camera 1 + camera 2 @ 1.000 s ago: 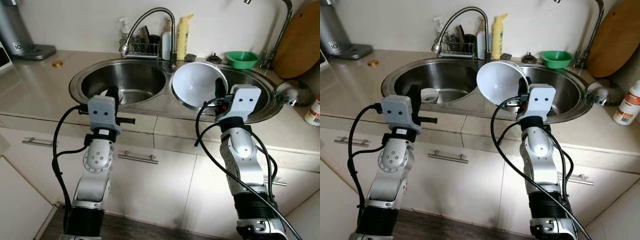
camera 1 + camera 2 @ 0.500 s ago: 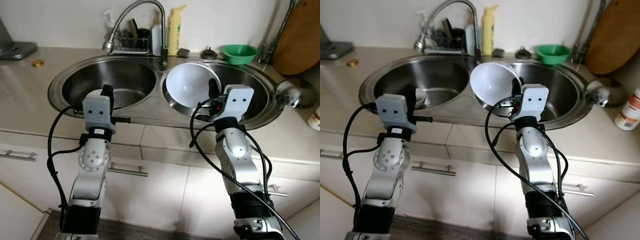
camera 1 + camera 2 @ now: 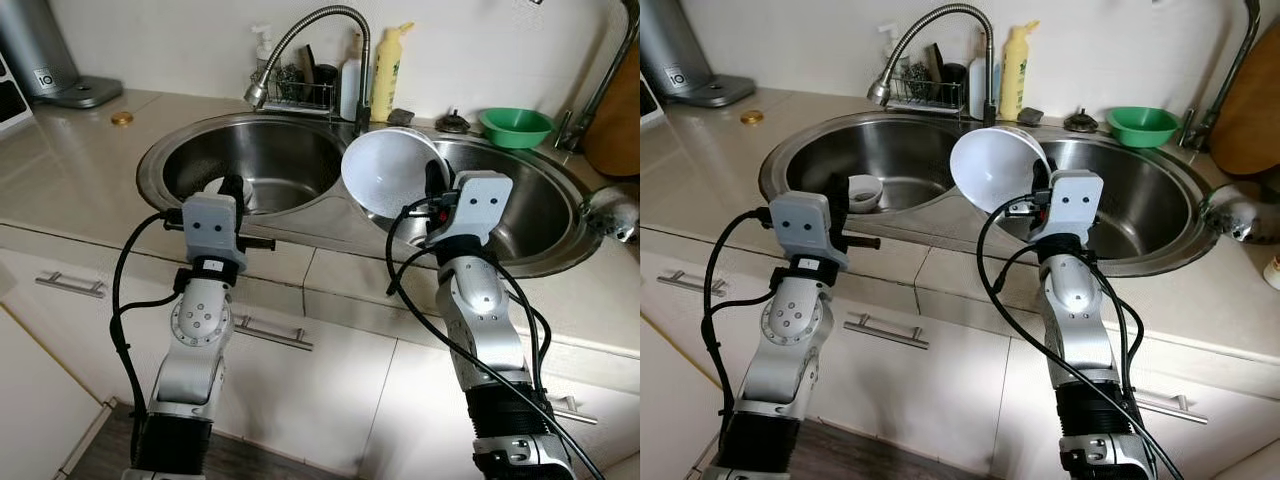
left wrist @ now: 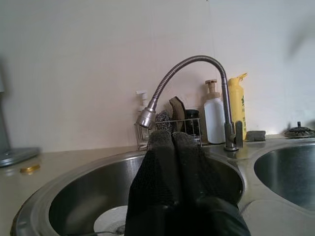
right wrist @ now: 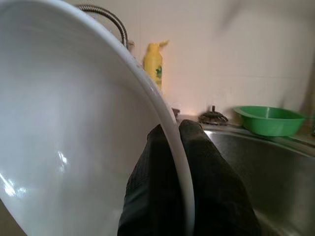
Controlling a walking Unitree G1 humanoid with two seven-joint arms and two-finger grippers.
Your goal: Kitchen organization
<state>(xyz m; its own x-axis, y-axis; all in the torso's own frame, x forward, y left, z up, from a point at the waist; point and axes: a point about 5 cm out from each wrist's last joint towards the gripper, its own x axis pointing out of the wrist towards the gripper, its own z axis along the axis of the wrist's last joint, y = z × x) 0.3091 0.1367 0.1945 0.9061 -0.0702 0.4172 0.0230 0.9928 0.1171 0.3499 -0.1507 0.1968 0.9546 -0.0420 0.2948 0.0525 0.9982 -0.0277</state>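
I hold the white bowl (image 3: 996,168) by its rim in my right claw (image 5: 178,147), one finger inside the rim and one outside, pinched tight on the thin edge. The bowl stands tilted on edge, its hollow facing to my left, lifted above the near edge of the right basin of the double steel sink (image 3: 1140,248). Beyond my right claw, at the back of the counter, sit a green bowl (image 5: 268,120) and, to its left, a dark sink strainer plug (image 5: 212,117). A yellow bottle (image 5: 153,64) stands further left, beside the curved faucet (image 4: 189,73).

My left claw (image 4: 172,140) is empty, its two black fingers pressed together, held over the front rim of the left basin. Just below and ahead of it, in that basin, lies a small white dish (image 3: 863,189). Past the faucet stands a wire rack (image 3: 303,96) with brushes and a white pump bottle (image 4: 214,115). Far off to my left claw's side, a small gold lid (image 3: 121,118) rests on the countertop (image 3: 70,170).
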